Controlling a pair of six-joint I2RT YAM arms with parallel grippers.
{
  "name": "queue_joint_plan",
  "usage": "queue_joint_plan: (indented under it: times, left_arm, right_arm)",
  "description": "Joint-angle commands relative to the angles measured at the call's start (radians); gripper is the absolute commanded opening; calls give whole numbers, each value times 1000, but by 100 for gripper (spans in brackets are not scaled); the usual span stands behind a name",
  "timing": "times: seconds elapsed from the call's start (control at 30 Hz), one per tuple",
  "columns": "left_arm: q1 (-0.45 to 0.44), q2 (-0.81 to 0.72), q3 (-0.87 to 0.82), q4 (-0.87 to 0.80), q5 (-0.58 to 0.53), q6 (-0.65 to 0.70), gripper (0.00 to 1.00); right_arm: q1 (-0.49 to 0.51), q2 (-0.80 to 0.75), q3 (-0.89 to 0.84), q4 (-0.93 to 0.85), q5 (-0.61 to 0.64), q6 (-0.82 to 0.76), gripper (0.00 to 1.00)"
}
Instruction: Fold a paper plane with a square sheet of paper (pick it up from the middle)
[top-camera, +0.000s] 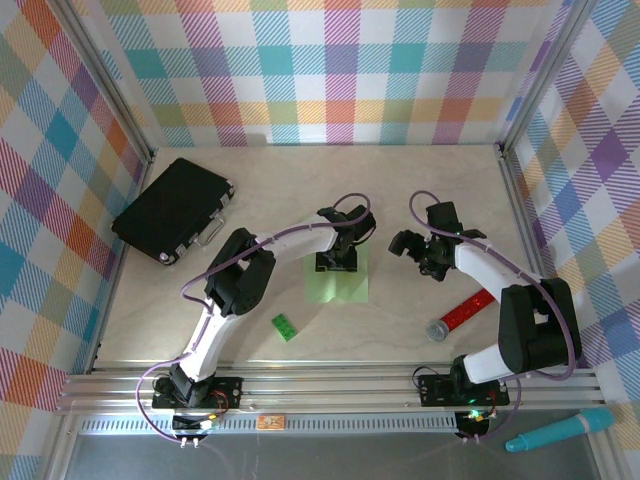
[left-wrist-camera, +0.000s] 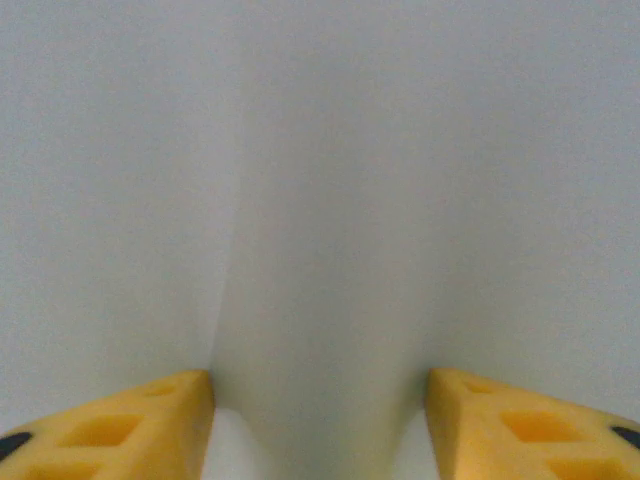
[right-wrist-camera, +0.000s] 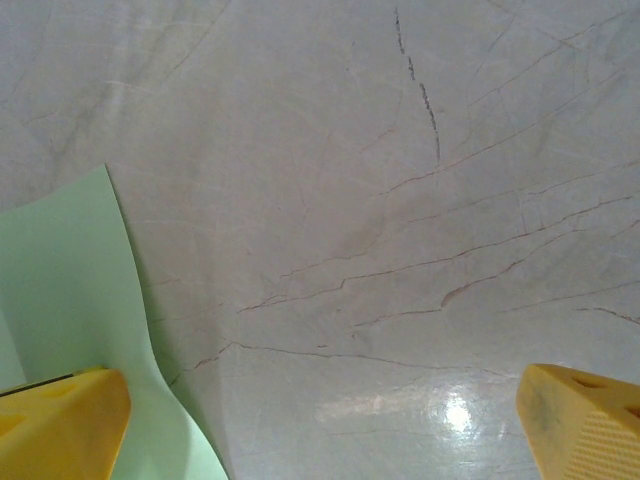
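Note:
The square sheet of paper lies pale green on the table's middle. My left gripper points down onto its far part. In the left wrist view the paper rises in a soft ridge between the two yellow fingertips, which stand partly apart on either side of it; the left gripper is open. My right gripper hovers to the right of the sheet, wide open and holding nothing. In the right wrist view the paper's curled edge lies by the left fingertip, and bare table sits under the right gripper.
A black case lies at the back left. A small bright-green brick sits near the front, left of the sheet. A red stick with a grey end lies by the right arm. A teal marker rests beyond the front rail.

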Motion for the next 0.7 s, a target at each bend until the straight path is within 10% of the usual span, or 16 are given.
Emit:
queue_joint_plan:
  times: [0.0,0.4,0.67]
  left_arm:
    - [1,-72,-54,33,13,5,49]
    - [123,-427,-418,583,395,-50,32]
    - [182,-366,-573,934,604,-196,29]
  right_arm:
    - [-7,-31,-6,12,-37,17,99]
    - [-10,-159,-44,103,-227,17,99]
    - [-10,-129,-41,186,-449,7,93]
